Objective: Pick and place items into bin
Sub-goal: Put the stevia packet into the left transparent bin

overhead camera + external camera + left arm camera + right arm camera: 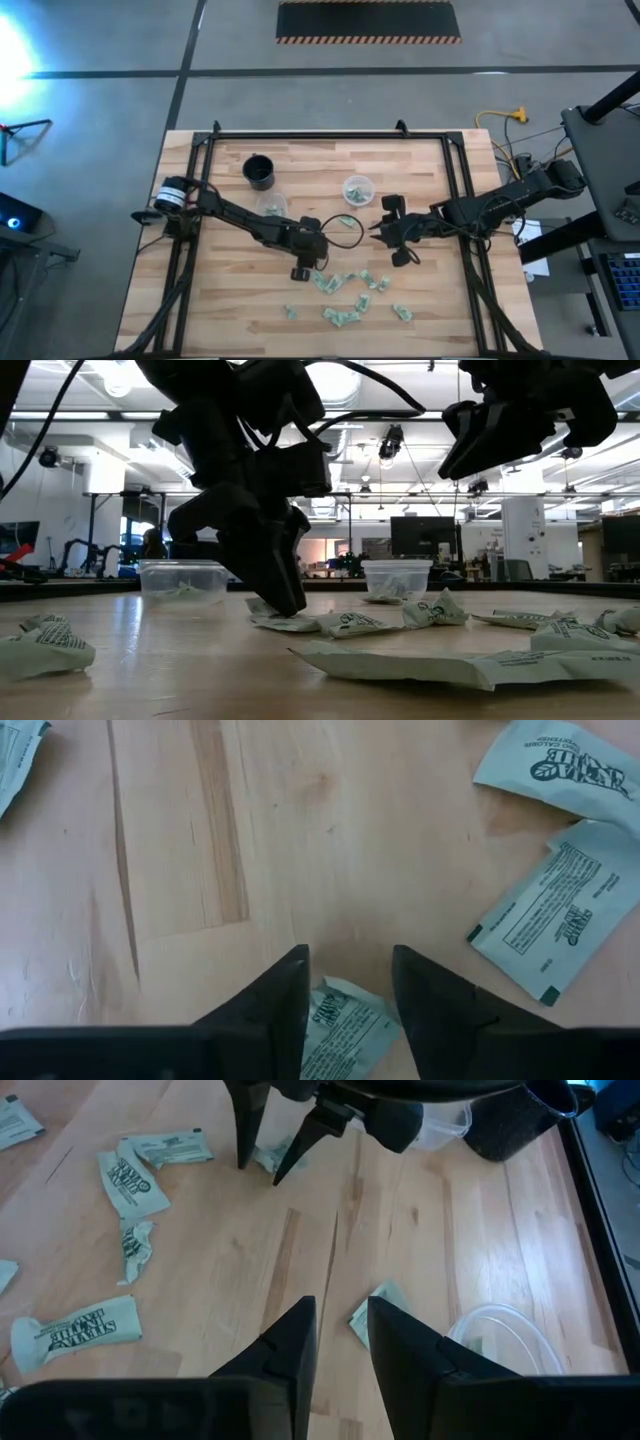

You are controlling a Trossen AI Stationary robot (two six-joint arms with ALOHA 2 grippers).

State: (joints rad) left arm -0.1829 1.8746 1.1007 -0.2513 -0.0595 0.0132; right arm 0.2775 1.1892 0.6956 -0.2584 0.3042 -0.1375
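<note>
Left gripper (348, 982) is lowered to the wooden worktop (420, 180), jaws parted astride one pale green-and-white wrinkled paper packet (338, 1028). Other packets (342, 316) are scattered nearby. Right gripper (340, 1330) hangs raised, jaws parted, empty.

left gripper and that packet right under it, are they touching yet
Cannot tell. In the left wrist view the packet lies between the open fingers of the left gripper, with wood visible on both sides, but no view plainly shows contact or a gap.
</note>
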